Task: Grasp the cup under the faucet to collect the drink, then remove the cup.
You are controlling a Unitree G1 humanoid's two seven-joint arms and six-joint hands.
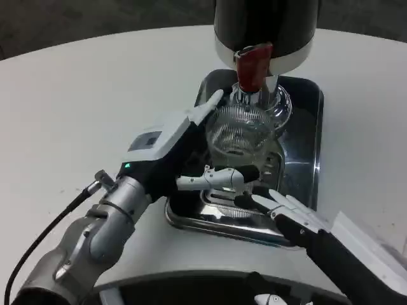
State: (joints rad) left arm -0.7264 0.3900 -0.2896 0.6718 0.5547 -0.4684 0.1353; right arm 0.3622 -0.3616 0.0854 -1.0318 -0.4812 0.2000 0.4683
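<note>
Glass cup (238,130) sits under the red tap (253,65), left hand (191,149) hugging it, right hand (294,211) open nearby; next, push the tap

metal tray (308,136), white table (82,89)

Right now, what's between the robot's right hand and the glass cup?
In the head view, the left hand's fingers and the slotted grate on the metal tray separate the right robot hand from the glass cup.
</note>
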